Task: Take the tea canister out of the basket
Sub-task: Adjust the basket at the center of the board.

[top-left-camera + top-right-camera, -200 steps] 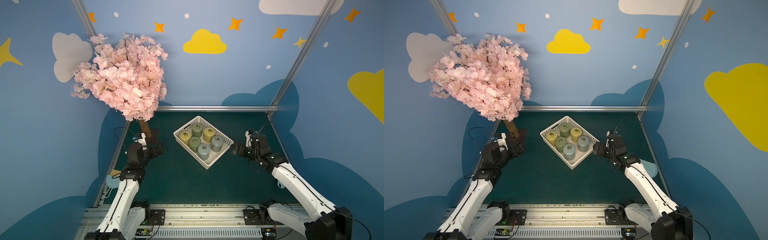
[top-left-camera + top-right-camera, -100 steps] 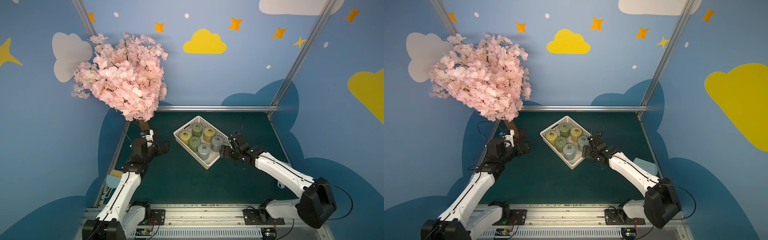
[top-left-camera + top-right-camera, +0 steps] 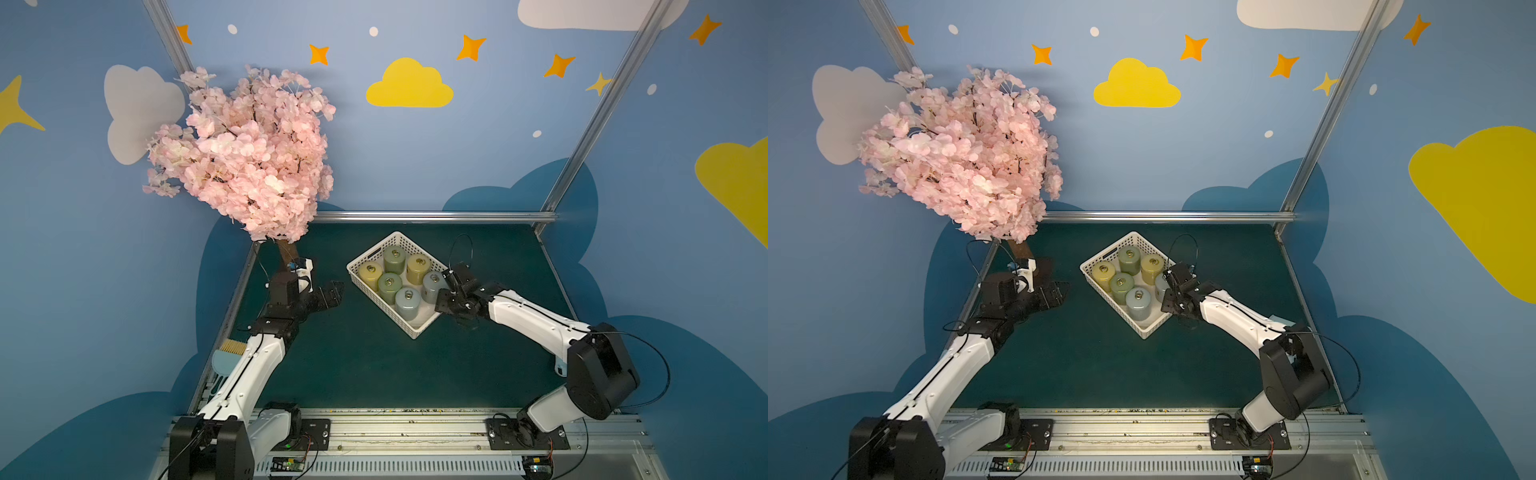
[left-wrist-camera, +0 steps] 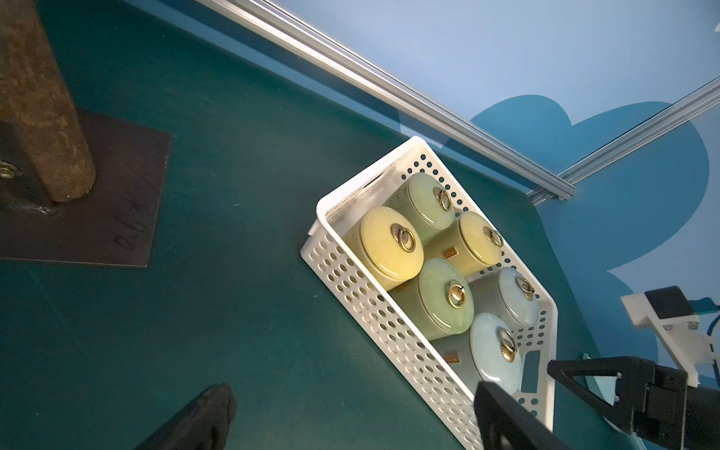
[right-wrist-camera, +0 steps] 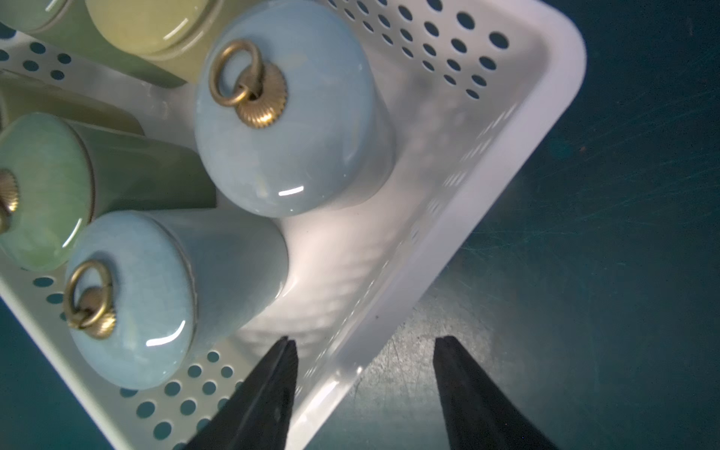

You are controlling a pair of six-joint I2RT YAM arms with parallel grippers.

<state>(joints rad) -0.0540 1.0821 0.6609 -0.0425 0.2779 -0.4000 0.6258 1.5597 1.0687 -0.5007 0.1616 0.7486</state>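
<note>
Six lidded tea canisters [image 3: 389,284] were stood upright in two rows inside the basket [image 3: 415,330], which was set askew on the worktop [image 3: 374,374]. The right claw [image 5: 364,343] was placed astride the basket's wall, near a corner. One finger [image 5: 269,389] was inside, close to a pale-blue canister [image 5: 132,304], and the other was outside over the worktop. It was roughly half open, and nothing was gripped. The left claw [image 3: 334,293] was held wide open and empty above the worktop, well apart from the basket, near the base of a pink blossom tree [image 3: 245,158].
</note>
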